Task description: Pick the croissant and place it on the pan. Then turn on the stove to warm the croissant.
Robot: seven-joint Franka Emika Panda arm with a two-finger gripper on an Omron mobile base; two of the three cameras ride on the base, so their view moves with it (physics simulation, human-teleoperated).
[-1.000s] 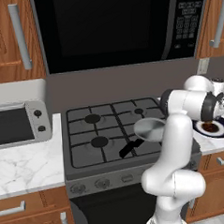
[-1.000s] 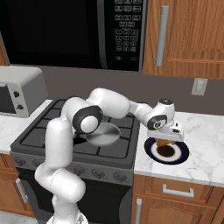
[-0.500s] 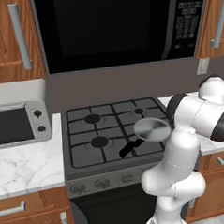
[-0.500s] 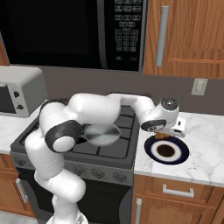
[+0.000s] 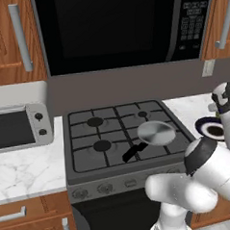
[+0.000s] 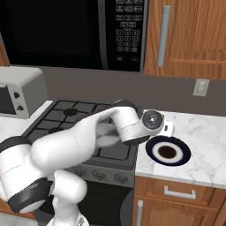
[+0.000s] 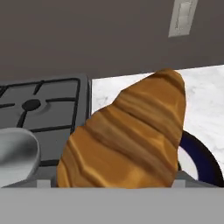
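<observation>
The croissant [image 7: 127, 140], golden brown, looms large and close in the hand view, wedged between the fingers of my gripper [image 6: 167, 129], which is shut on it and holds it above the counter. In the left base view the gripper [image 5: 223, 100] hangs at the far right, above the dark blue plate [image 5: 210, 128]. On the stove [image 5: 113, 136], the silver pan [image 5: 156, 132] with its black handle rests on the front right burner, to the gripper's left. The hand view also catches the pan [image 7: 15, 157] at lower left.
The blue plate [image 6: 168, 152] with a brown centre lies on the marble counter [image 6: 207, 145] right of the stove. A silver toaster oven [image 5: 16, 128] stands on the left counter. A black microwave [image 5: 111, 25] hangs over the stove. My own arm crosses the stove's right side.
The hand has risen from the plate with the croissant in it and has shifted slightly toward the stove. The arm's elbow has swung down and forward.
</observation>
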